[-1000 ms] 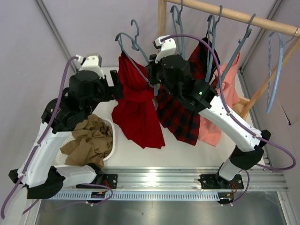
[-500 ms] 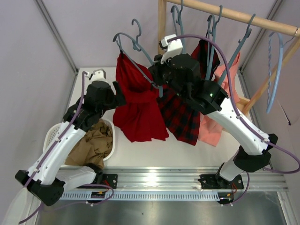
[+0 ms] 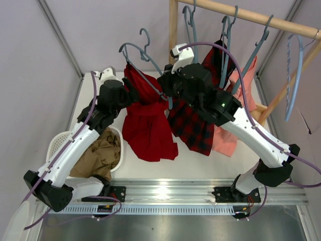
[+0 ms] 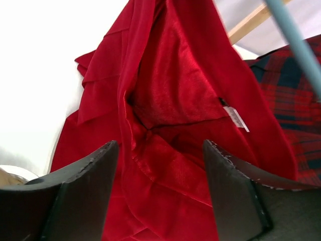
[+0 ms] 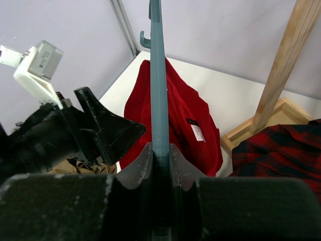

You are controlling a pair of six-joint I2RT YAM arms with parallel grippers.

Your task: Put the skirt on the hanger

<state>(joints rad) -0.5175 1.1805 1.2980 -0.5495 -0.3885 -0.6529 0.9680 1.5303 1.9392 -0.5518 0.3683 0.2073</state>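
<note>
Plain bright-red cloth skirt [image 3: 148, 125] hanging from slim grey-blue plastic hanger [image 5: 160, 100] above white tabletop [image 3: 200, 163], right fingers [image 5: 140, 163] clamped on hanger's arm, left fingers [image 4: 85, 186] apart, skirt's folds between them

No legible writing anywhere. Only a small white tag [image 4: 235, 118] sewn inside the skirt [image 4: 170, 90], its print too small and blurred to read.
</note>
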